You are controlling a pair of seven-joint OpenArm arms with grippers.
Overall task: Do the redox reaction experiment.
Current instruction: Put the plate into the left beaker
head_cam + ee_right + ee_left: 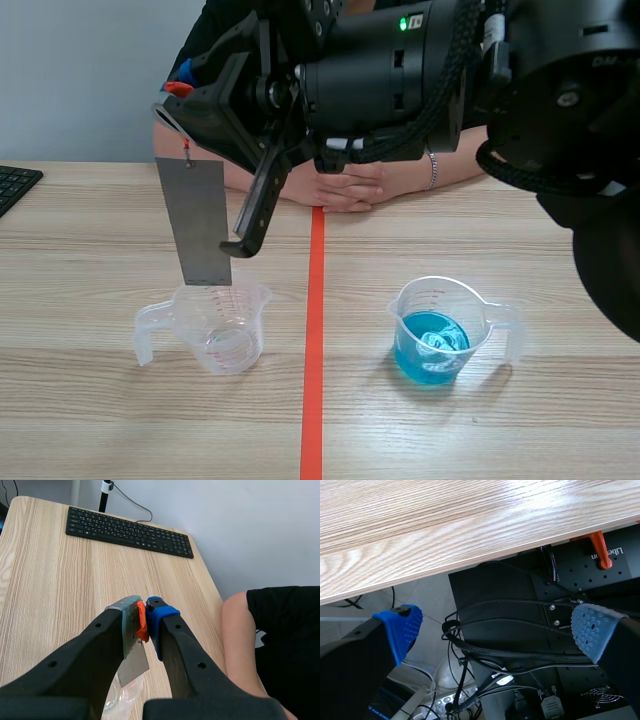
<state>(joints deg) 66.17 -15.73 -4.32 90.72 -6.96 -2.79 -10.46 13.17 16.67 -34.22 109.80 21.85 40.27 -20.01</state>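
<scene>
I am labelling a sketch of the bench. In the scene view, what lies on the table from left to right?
Keyboard → empty clear cup → orange-red tape line → cup of blue liquid. The metal plate hanging over the empty cup is left out.

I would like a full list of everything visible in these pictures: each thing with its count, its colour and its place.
table: 1, light wood, under the cups
tape line: 1, orange-red, along the table's middle, between the cups
empty cup: 1, clear, left of the tape line
cup with blue liquid: 1, clear, right of the tape line
metal plate: 1, grey, hanging from the clip over the empty cup
clip: 1, orange, between the right tool's fingers
keyboard: 1, black, at the table's far left
person's hands: 2, clasped, at the table's far side
left tool: 1, black with blue pads, open and empty, facing the table's edge
right tool: 1, black, shut on the clip, raised above the empty cup
</scene>
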